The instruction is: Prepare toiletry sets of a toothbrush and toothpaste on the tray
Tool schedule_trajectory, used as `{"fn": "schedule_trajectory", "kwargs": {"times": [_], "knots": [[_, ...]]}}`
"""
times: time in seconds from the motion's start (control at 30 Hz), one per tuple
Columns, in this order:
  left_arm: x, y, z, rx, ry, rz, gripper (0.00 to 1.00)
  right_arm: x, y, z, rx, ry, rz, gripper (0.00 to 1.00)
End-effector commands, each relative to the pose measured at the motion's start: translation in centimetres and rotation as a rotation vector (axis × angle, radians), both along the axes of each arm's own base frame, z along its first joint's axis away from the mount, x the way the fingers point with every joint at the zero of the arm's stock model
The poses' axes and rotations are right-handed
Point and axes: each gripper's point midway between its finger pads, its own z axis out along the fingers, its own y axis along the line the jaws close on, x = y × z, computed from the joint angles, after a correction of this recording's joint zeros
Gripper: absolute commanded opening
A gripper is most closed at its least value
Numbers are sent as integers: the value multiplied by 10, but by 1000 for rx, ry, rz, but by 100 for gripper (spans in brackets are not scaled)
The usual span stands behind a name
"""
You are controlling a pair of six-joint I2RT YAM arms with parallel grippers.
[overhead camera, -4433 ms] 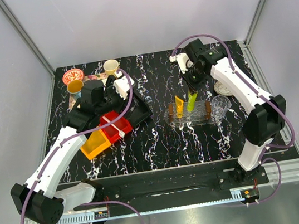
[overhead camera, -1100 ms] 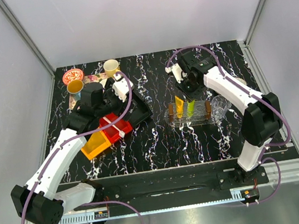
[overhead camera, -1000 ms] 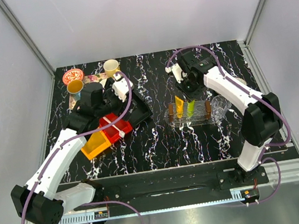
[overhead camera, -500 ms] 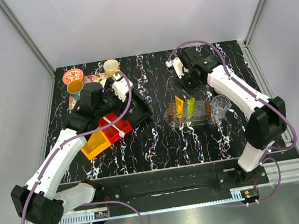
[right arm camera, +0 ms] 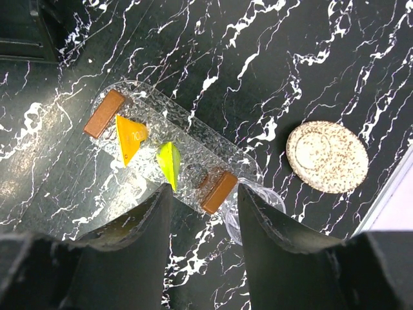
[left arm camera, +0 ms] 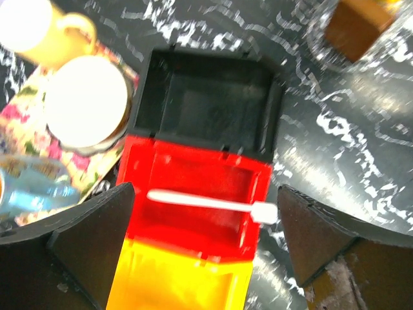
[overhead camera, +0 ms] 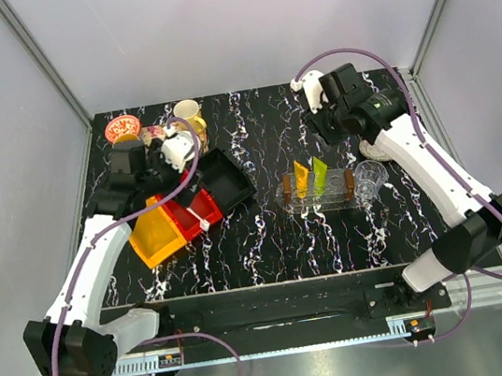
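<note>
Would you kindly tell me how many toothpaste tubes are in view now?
2. The orange-yellow tube stands at the left end of the clear rack, the lime green tube beside it. The yellow bin is partly covered, so another could be hidden.

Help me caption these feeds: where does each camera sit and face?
Top external: above and behind the bases, facing down on the table; left arm and right arm show.
Left wrist: looks down on the toothbrush on the red bin; left fingers frame it.
Right wrist: looks down on the orange tube and green tube; right fingers below.
Shared: top external shows both tubes.
</note>
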Motion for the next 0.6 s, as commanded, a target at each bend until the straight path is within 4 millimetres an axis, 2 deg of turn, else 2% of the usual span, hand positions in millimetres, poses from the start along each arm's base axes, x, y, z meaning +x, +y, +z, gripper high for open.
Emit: {"fn": "schedule_trajectory", "kwargs": {"times": [0.0,0.13,0.2,0.27,0.3,0.33,0.4,0.43,0.5,0.57], "knots": [[-14,27,-4,50,11,-54,98,1,0,30,29,-105,2,50],[-11,42,-26,185,-20,-133,98,-2,2,23,39,-88,9,50],[-11,45,-40,226,6,-180,96,-4,4,20,46,-75,17,50],[-7,47,-44,274,-7,-240,95,-6,5,17,48,-65,24,50],[-7,48,-55,290,37,-262,94,-8,4,16,49,-63,26,50],[-4,50,-54,318,25,-295,93,-8,3,15,44,-62,26,50],[0,52,-66,335,68,-323,91,-9,2,13,39,-61,24,50],[6,52,-63,347,51,-345,91,-10,1,12,36,-60,26,50],[10,51,-72,353,84,-379,89,-12,1,11,37,-58,29,50],[15,50,-73,372,82,-422,86,-12,1,11,36,-57,31,50]]}}
